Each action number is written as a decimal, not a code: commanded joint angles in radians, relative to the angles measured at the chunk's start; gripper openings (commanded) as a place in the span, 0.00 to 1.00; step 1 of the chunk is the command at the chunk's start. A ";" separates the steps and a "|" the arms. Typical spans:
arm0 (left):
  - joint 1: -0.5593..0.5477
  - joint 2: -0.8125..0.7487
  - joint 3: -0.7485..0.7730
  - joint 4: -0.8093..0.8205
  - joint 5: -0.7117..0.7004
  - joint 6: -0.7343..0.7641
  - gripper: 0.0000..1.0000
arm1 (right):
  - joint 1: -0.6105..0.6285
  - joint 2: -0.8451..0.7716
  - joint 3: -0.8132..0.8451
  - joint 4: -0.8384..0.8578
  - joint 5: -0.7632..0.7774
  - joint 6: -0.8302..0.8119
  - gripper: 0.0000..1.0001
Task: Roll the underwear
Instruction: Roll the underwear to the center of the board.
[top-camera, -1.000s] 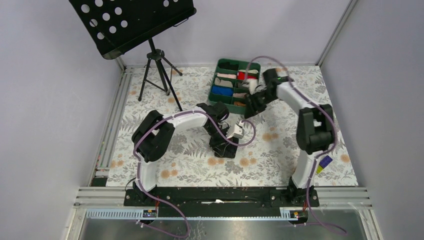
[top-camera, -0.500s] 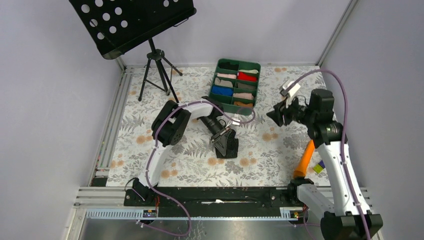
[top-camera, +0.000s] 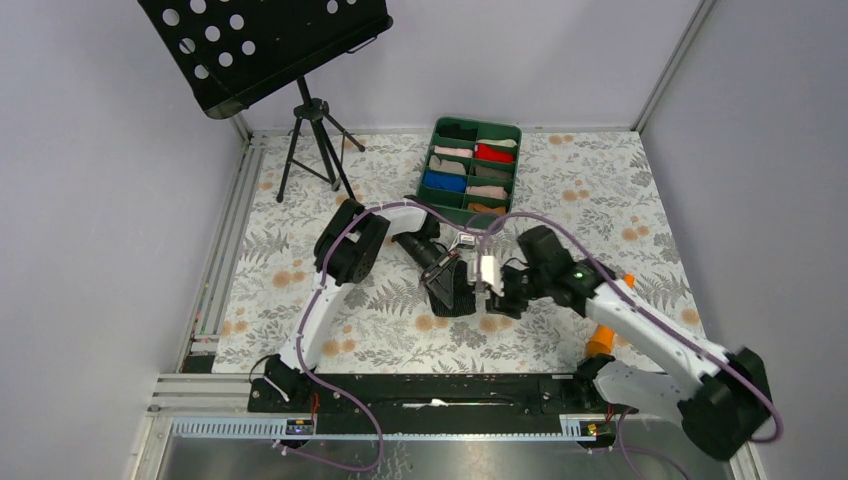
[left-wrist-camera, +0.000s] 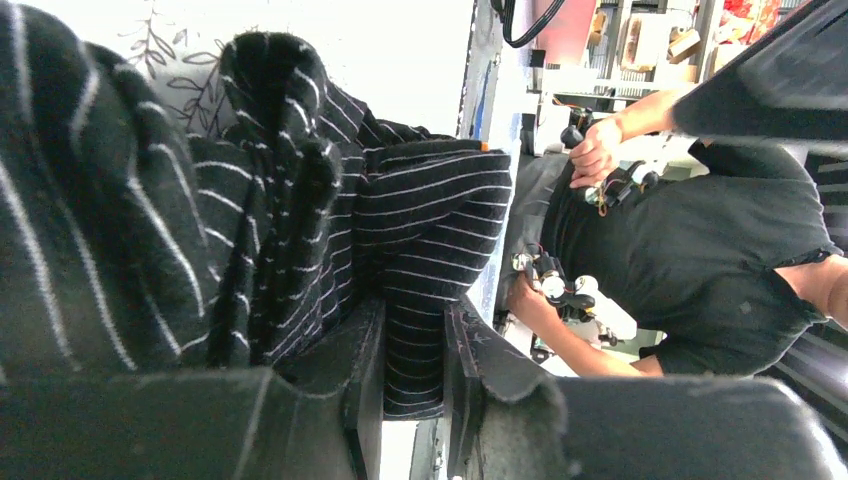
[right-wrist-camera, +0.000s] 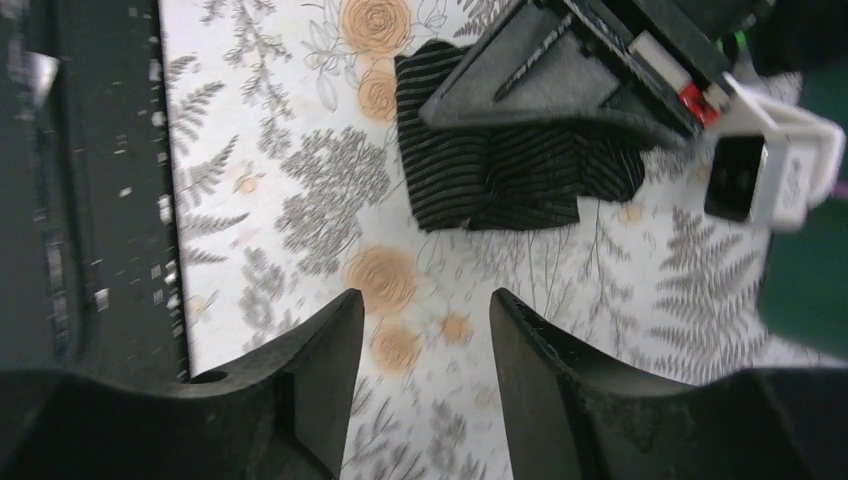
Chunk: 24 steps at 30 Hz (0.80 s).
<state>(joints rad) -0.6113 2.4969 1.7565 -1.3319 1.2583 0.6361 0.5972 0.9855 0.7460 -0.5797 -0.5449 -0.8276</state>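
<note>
The underwear (top-camera: 462, 301) is a black garment with thin pale stripes, bunched on the flowered table mat. My left gripper (top-camera: 445, 282) is shut on a fold of it. In the left wrist view the striped fabric (left-wrist-camera: 430, 230) runs between the two fingers of the left gripper (left-wrist-camera: 412, 345). My right gripper (top-camera: 493, 302) hovers just right of the garment, open and empty. In the right wrist view the right gripper (right-wrist-camera: 425, 305) has its jaws wide apart over bare mat. The underwear (right-wrist-camera: 500, 185) lies ahead of them, with the left gripper's finger (right-wrist-camera: 545, 85) pressed on top.
A green divided tray (top-camera: 514, 166) with small coloured cloth rolls stands at the back. A black music stand on a tripod (top-camera: 315, 150) stands at the back left. An orange object (top-camera: 601, 339) lies near the right arm's base. Metal rails (top-camera: 220, 250) edge the mat.
My right arm has swung from the tray at the back down to the middle, beside the underwear. My left arm has shifted its pose while its gripper stayed on the garment.
</note>
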 joint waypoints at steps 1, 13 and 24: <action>-0.006 0.050 -0.032 0.171 -0.127 -0.003 0.08 | 0.088 0.172 -0.041 0.302 0.054 -0.089 0.59; -0.005 0.024 -0.081 0.241 -0.135 -0.058 0.11 | 0.143 0.472 0.007 0.427 0.010 -0.157 0.62; 0.027 -0.136 -0.091 0.352 -0.262 -0.260 0.32 | 0.144 0.685 0.206 0.090 -0.072 -0.156 0.01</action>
<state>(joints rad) -0.6052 2.4702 1.7046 -1.2430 1.2602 0.4793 0.7322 1.5856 0.8436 -0.3065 -0.5259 -0.9710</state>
